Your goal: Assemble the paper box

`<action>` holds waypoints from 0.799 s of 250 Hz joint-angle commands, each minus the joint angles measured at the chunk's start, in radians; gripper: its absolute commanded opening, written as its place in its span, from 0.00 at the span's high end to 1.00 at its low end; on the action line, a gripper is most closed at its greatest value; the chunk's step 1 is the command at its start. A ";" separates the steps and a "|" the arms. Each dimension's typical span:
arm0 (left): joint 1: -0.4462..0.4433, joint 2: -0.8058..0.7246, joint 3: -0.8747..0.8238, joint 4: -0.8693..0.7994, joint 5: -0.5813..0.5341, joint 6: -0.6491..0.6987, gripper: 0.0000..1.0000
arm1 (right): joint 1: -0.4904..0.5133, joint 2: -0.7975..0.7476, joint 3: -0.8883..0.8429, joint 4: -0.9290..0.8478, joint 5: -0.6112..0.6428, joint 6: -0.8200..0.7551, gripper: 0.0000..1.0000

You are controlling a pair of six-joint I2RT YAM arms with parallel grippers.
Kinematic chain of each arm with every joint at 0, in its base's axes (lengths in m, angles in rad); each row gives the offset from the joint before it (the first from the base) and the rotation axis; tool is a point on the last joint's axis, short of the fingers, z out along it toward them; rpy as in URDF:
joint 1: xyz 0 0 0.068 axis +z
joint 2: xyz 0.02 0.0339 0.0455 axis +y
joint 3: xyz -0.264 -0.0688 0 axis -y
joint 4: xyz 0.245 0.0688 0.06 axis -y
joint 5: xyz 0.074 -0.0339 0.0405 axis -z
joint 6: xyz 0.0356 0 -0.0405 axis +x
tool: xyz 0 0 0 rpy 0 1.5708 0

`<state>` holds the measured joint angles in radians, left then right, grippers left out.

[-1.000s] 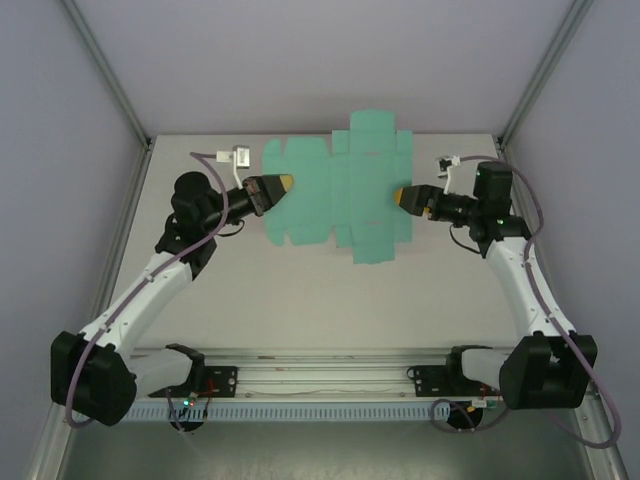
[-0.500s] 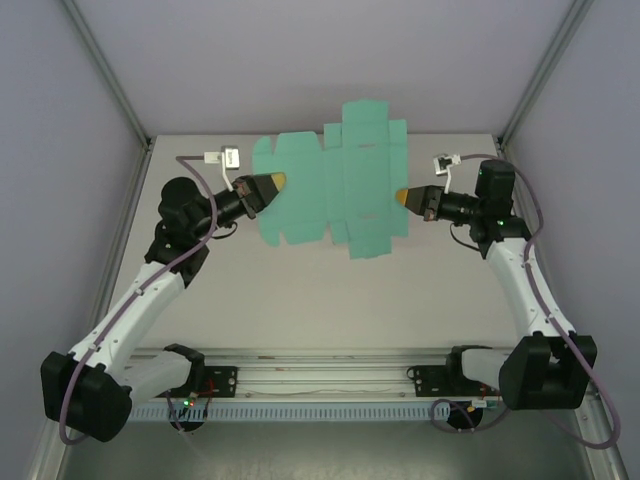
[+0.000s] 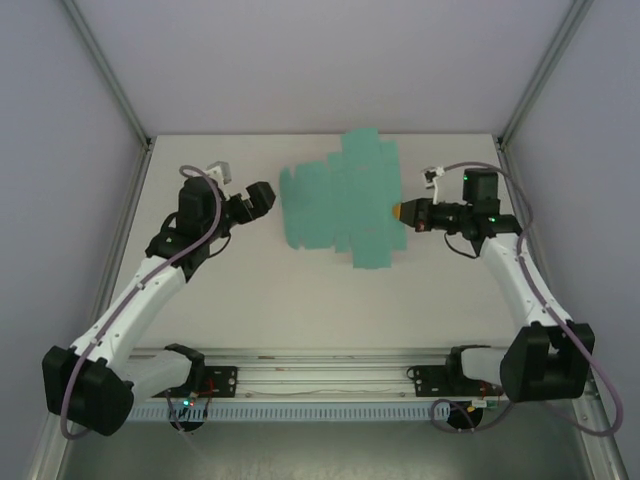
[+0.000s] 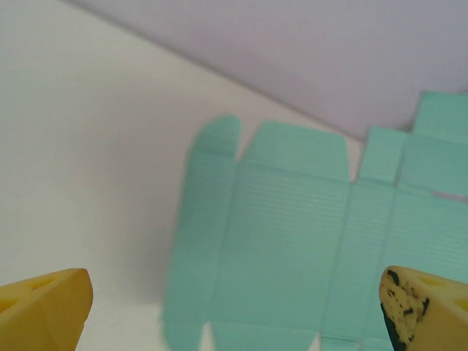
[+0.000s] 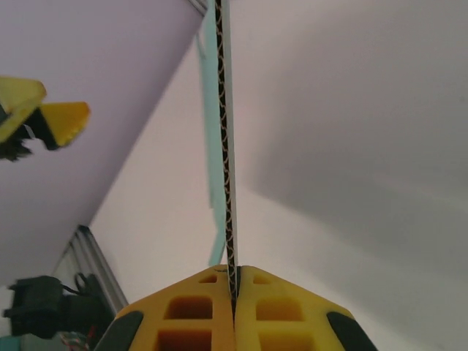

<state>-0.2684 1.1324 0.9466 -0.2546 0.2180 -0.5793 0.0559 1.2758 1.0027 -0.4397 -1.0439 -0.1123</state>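
The paper box (image 3: 340, 205) is a flat teal-green die-cut sheet with flaps, held up off the white table (image 3: 300, 300) at the back middle. My right gripper (image 3: 401, 212) is shut on its right edge. In the right wrist view the sheet (image 5: 226, 146) runs edge-on up from the closed yellow fingers (image 5: 197, 307). My left gripper (image 3: 262, 195) stands open a little left of the sheet and does not touch it. In the left wrist view the creased panels (image 4: 292, 241) lie ahead between the wide-apart yellow fingertips (image 4: 44, 307).
A grey back wall and two slanted frame posts (image 3: 110, 90) close in the table. The arms' base rail (image 3: 320, 375) runs along the near edge. A white cable plug (image 3: 218, 172) sticks out by the left wrist.
My left gripper has let go of the sheet's left edge, opened and drawn back to the left. My right gripper has shut on the right edge, and the sheet looks narrower from above.
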 commanded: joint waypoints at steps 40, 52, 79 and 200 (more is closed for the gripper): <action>0.003 0.057 0.014 -0.111 -0.118 0.055 0.00 | 0.115 0.214 0.144 -0.274 0.423 -0.304 1.00; 0.006 0.068 0.015 -0.109 -0.110 0.052 0.00 | 0.149 0.246 0.170 -0.284 0.516 -0.357 1.00; 0.014 0.093 0.019 -0.103 -0.073 0.054 0.00 | 0.209 0.301 0.220 -0.285 0.621 -0.500 1.00; 0.054 0.154 0.013 -0.056 0.092 0.033 0.00 | 0.449 0.360 0.215 0.134 0.987 -0.927 1.00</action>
<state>-0.2260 1.2606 0.9501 -0.3416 0.2386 -0.5484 0.4469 1.6192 1.2366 -0.4606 -0.2085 -0.8631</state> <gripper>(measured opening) 0.997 0.050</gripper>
